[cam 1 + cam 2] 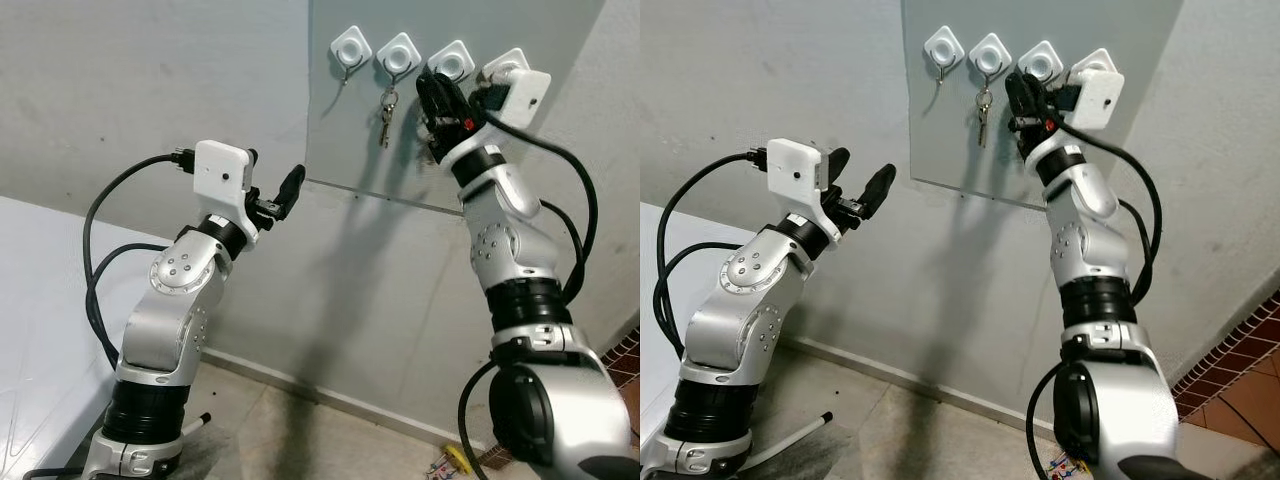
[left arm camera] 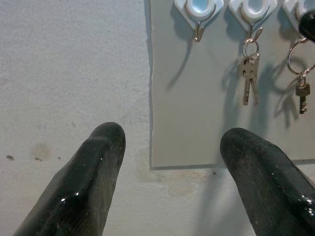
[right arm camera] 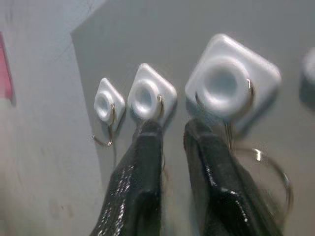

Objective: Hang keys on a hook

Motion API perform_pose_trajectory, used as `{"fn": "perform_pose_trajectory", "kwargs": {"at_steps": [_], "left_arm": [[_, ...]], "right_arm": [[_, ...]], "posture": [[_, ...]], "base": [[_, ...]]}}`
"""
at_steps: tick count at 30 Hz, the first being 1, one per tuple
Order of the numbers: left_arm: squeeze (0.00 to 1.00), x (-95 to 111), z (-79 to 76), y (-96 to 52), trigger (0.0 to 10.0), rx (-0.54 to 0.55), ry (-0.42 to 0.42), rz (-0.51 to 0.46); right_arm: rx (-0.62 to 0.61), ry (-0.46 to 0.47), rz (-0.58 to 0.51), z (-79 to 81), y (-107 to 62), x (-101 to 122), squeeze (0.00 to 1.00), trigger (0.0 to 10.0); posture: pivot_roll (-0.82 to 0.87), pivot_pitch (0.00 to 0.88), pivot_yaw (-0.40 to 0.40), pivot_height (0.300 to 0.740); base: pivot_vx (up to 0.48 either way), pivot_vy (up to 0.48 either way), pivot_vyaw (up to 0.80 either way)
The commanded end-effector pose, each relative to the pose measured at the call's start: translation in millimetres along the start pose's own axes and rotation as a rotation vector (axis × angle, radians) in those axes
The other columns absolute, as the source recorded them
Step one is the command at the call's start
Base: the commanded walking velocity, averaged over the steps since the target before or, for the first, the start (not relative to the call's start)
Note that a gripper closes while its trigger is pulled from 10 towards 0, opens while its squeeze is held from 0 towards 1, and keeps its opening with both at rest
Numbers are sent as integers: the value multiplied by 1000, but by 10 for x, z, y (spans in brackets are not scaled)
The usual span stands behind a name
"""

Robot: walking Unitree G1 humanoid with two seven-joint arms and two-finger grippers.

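Right hand [image 3: 172,130]: raised to the grey panel [image 1: 560,110], fingers nearly together just below 3rd hook [image 3: 226,81]; nothing seen pinched.
Ring [image 3: 268,172]: w/ key [image 2: 302,93], hangs on 3rd hook, beside fingers.
Keys [image 1: 387,113]: on 2nd hook [image 1: 398,55].
Left hand [image 2: 172,172]: spread wide, empty, off the wall.

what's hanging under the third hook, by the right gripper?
In the left wrist view a key ring with one small key hangs below the third hook. The right wrist view shows the hook's prong beside the fingers, with the ring hanging from it.
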State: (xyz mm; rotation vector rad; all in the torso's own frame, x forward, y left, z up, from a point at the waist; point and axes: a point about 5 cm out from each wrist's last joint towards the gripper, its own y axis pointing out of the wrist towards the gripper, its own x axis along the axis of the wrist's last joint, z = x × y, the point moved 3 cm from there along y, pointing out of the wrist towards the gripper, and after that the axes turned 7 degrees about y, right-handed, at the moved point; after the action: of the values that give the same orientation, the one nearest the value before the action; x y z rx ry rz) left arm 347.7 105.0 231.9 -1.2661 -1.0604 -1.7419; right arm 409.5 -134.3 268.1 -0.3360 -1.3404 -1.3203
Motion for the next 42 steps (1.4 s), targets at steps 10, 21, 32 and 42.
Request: {"fn": "perform_pose_trajectory", "kwargs": {"at_steps": [10,21,32,42], "left_arm": [[0,45,28,-29,10000,27,21,-19],[0,-202,74,-138,10000,94,56,43],[0,-271,105,-174,10000,125,72,53],[0,-1365,167,-654,10000,212,116,363]], "right_arm": [[40,2,-147,52,-22,241,0,10000],[22,-77,54,-51,-346,-263,0,10000],[9,-75,114,-79,-482,-450,0,10000],[-75,-101,371,-241,-1107,-1174,0,10000]], "posture": [[-60,0,-29,728],[-62,0,-32,728],[-61,0,-33,728],[-66,0,-24,728]], "base": [[0,0,0],[0,0,0],[0,0,0],[0,0,0]]}}
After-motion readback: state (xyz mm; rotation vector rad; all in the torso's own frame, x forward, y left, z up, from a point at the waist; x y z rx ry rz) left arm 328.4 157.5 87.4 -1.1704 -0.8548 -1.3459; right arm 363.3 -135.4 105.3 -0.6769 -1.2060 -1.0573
